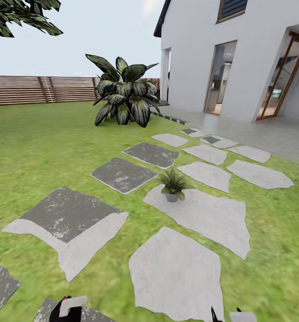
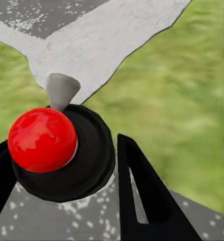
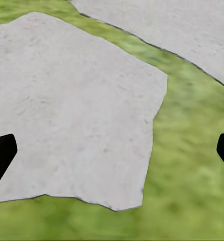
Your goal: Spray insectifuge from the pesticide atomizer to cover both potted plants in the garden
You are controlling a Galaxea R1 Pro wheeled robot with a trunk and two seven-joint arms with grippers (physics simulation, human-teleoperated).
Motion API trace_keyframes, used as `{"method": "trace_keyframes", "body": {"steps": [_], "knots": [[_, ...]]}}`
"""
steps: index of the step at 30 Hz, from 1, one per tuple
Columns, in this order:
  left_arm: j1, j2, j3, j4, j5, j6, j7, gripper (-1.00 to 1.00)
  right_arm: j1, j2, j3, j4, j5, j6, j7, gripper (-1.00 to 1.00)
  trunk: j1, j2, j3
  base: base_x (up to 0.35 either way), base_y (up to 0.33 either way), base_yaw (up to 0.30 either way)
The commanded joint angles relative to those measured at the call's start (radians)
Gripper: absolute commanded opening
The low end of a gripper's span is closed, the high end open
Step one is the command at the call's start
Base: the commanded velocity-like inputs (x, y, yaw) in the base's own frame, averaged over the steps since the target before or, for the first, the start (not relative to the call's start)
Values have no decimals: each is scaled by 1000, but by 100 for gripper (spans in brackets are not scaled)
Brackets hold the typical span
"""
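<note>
Your left gripper (image 2: 67, 165) has its black fingers (image 2: 142, 196) closed around the atomizer: in the left wrist view you look straight down its long axis onto a glossy red round cap (image 2: 41, 139) seated on a black disc-shaped head (image 2: 89, 160), with a small grey cone-shaped nozzle (image 2: 61, 90) jutting out from the head toward a pale stepping stone, so the bottle body runs away from the camera and is hidden beneath its own head. In the head view that gripper (image 1: 69, 311) sits at the bottom edge, left of centre, with a fleck of red and a grey piece showing on it. One small potted plant with narrow green leaves in a grey pot (image 1: 172, 184) stands upright on the far left edge of a large pale grey stepping stone (image 1: 212, 219), well ahead of both arms. Your right gripper (image 3: 112, 150) hangs with its two black fingertips (image 3: 1, 153) spread far apart over another pale stone and grass, holding nothing. Beyond lie darker slabs, a big dark broad-leaved bush (image 1: 124, 96), a brown slatted fence (image 1: 37, 89) and a white house (image 1: 238, 53)
</note>
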Motion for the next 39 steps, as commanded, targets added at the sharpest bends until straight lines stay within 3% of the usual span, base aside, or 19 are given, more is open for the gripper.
{"method": "trace_keyframes", "body": {"steps": [1,39], "knots": [[-1,0,5,1,-5,-3,2,-100,-1,0,1,1,1,-3,-3,100,0,0,-1,294,-144,0],[-1,0,5,1,-5,-3,2,-100,-1,0,0,1,1,-3,-3,100,0,0,-1,293,-144,0]]}}
